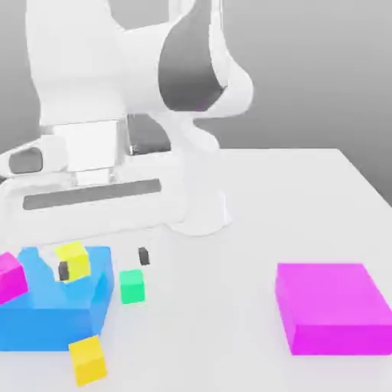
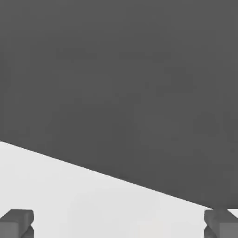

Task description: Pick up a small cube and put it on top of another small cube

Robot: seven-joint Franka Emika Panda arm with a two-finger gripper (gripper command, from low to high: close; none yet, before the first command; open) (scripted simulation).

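Exterior view: reach step, nothing held.
Gripper (image 1: 102, 263) spread, hovering by the blue block (image 1: 53, 310); small cube (image 1: 88, 360) lies below it, apart. Next: descend over it.

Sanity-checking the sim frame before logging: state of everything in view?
End effector: open, holding nothing, raised over the blue block.
Golden cube: on table, ungrasped, in front of the blue block.
Lemon cube: on blue block.
Green cube: on table.
Magenta block: flat on table.
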